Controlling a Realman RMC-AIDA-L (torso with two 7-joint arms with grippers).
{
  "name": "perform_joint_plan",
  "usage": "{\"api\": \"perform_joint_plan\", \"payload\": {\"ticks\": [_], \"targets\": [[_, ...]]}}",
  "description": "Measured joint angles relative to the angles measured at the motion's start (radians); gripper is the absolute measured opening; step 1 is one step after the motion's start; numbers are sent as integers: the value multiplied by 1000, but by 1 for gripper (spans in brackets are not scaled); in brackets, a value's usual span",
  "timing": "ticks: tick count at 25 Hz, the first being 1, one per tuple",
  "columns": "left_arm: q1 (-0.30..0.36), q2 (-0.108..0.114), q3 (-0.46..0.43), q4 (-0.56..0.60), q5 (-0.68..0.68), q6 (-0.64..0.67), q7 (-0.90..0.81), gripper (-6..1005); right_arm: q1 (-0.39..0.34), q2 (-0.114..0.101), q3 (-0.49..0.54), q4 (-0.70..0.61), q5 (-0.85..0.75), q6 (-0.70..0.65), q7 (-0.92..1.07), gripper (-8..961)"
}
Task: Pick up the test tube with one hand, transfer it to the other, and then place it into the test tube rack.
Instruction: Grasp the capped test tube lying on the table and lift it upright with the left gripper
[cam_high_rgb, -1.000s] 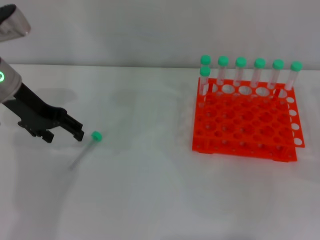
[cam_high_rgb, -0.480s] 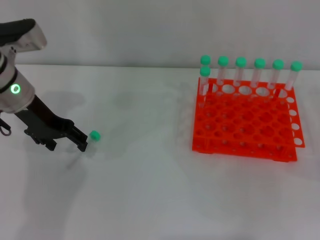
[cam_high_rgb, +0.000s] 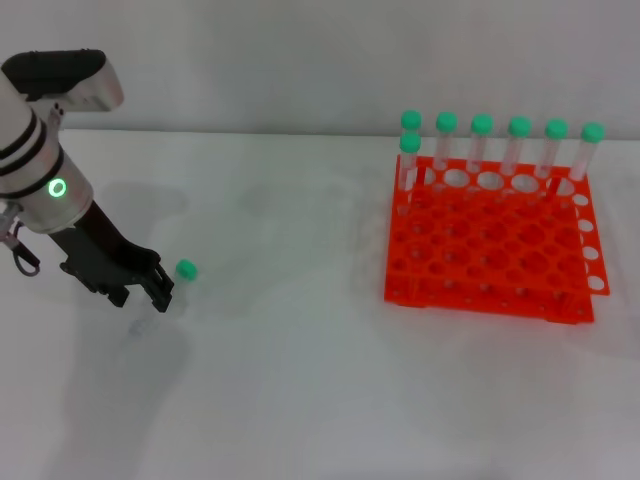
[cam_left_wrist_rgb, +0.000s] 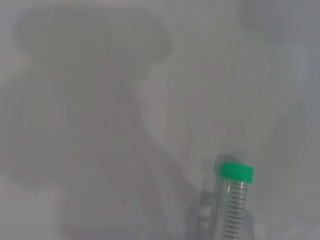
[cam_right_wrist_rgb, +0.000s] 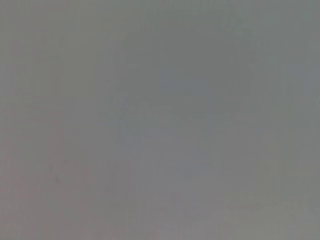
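The test tube lies flat on the white table at the left of the head view, its green cap (cam_high_rgb: 186, 268) pointing toward the rack and its clear body (cam_high_rgb: 140, 323) running toward me. It also shows in the left wrist view (cam_left_wrist_rgb: 235, 200). My left gripper (cam_high_rgb: 140, 295), on the arm with the green ring light, is low over the tube's middle with its black fingers (cam_high_rgb: 160, 293) open, one on each side of it. The orange-red test tube rack (cam_high_rgb: 490, 250) stands at the right. My right gripper is out of view.
Several green-capped tubes (cam_high_rgb: 482, 140) stand in the rack's back row, and one more (cam_high_rgb: 409, 160) stands in the second row at its left end. The white table (cam_high_rgb: 290, 350) lies between the left gripper and the rack. The right wrist view shows only plain grey.
My left arm has come down over the lying tube. The tube and the rack have not moved.
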Motion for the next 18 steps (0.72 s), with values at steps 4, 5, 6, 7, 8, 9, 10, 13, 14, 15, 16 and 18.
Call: {"api": "perform_joint_plan", "payload": {"ticks": [4,5,6,7,8,9,10,13,14,15,16,18], "targets": [[0,-11,0,0,10,-2,-4,729,1,0,0,0,0,0,0,736],[0,-13,0,0,13,-3,-5,690,2,0,0,0,0,0,0,736],[0,-16,0,0,19,-3,-6,651,3,0,0,0,0,0,0,736],[0,-18,0,0,28,-3,-7,611,4,0,0,0,0,0,0,736],[-1,-21,0,1,36,-3,-7,572,4,0,0,0,0,0,0,736],[-1,-23,0,3,43,-3,-8,567,5,0,0,0,0,0,0,736],[-2,-24,0,6,50,-3,-8,562,5,0,0,0,0,0,0,736],[-6,-28,0,13,63,-9,-8,548,5,0,0,0,0,0,0,736],[-8,-30,0,15,66,-13,-8,543,5,0,0,0,0,0,0,736],[-9,-32,0,17,71,-16,-8,538,5,0,0,0,0,0,0,736],[-11,-34,0,20,76,-20,-8,533,5,0,0,0,0,0,0,736],[-14,-37,0,23,85,-26,-8,523,4,0,0,0,0,0,0,735]]}}
